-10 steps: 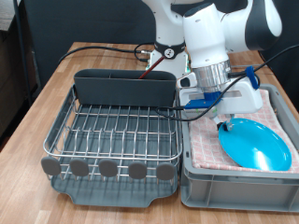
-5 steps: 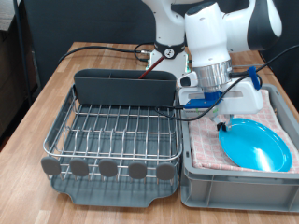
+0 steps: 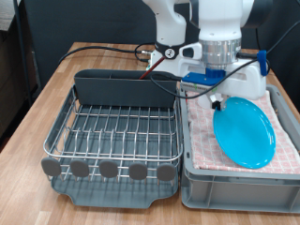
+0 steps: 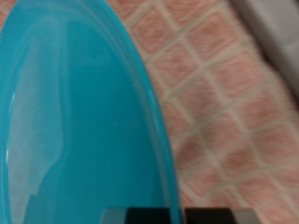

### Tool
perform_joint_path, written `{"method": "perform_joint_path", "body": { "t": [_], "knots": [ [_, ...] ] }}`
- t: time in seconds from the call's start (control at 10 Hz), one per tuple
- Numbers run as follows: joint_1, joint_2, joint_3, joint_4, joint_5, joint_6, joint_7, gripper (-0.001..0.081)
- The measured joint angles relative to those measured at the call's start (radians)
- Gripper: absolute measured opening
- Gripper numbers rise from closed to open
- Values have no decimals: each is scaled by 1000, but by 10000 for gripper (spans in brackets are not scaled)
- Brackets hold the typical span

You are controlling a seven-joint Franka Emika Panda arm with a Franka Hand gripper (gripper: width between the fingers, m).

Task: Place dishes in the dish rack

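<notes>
A brown wooden table (image 3: 103,67) fills the frame's middle. At upper left, a dark shadowed gap beside a pale vertical panel (image 3: 7,56). Light is even.

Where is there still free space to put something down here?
The wire dish rack, between its tall grey end compartment and round tabs, holds nothing. The bin is crowded: the gripper holds the blue plate tilted above the pink cloth.

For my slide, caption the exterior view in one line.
Pincer lifts the blue plate by its rim, tilted above the cloth-lined bin; the dish rack beside it holds no dishes.
</notes>
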Motion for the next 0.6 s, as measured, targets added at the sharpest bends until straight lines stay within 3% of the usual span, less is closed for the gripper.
{"method": "perform_joint_path", "body": {
  "t": [0.3, 0.6],
  "knots": [
    [-5, -79, -16, 76, -174, -262, 91, 23],
    [-16, -128, -30, 164, -314, -490, 86, 23]
  ]
}}
